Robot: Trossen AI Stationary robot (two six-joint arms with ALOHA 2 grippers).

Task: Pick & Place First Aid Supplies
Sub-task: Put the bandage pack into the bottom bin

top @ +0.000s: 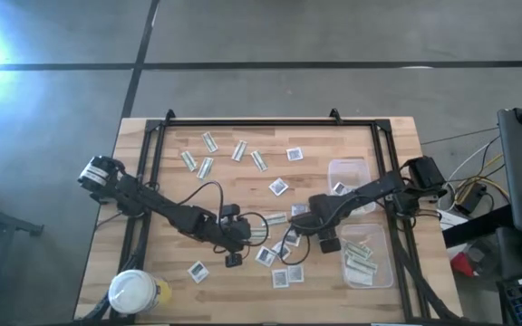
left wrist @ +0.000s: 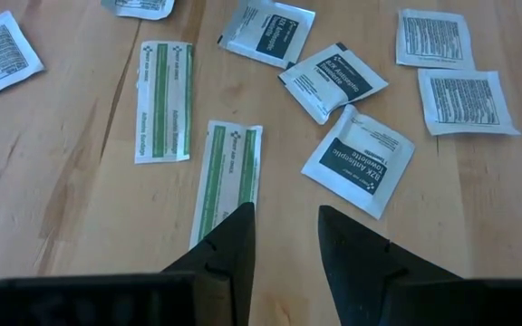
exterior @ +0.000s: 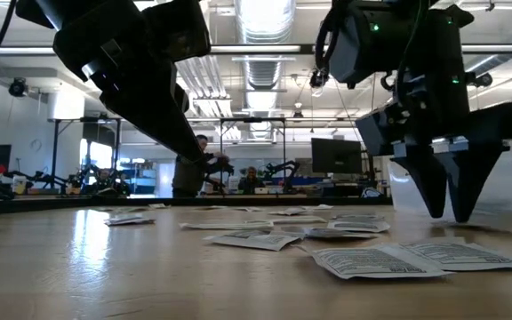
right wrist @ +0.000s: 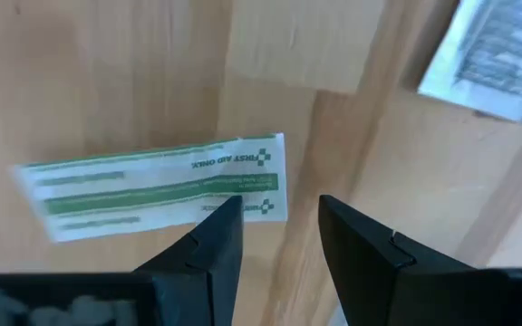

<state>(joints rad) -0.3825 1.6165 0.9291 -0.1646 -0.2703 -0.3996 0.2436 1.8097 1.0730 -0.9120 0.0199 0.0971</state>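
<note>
Right end effector (right wrist: 275, 231) shown open, empty, above green strip (right wrist: 157, 188) lying flat on worktop (right wrist: 107, 72); strip's long axis crossed finger gap. Left end effector (left wrist: 284, 240) open, empty, beside second strip (left wrist: 227, 177).

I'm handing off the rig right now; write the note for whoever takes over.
Left hand: open, empty, over a green-striped strip mid-table.
Right hand: open, empty, low over another strip beside that one.
Done: several strips lie in the near clear tub; the far tub holds at least one white packet.
Left: many square white packets and strips are scattered over the table. The white-lidded jar stands at the near left corner.
</note>
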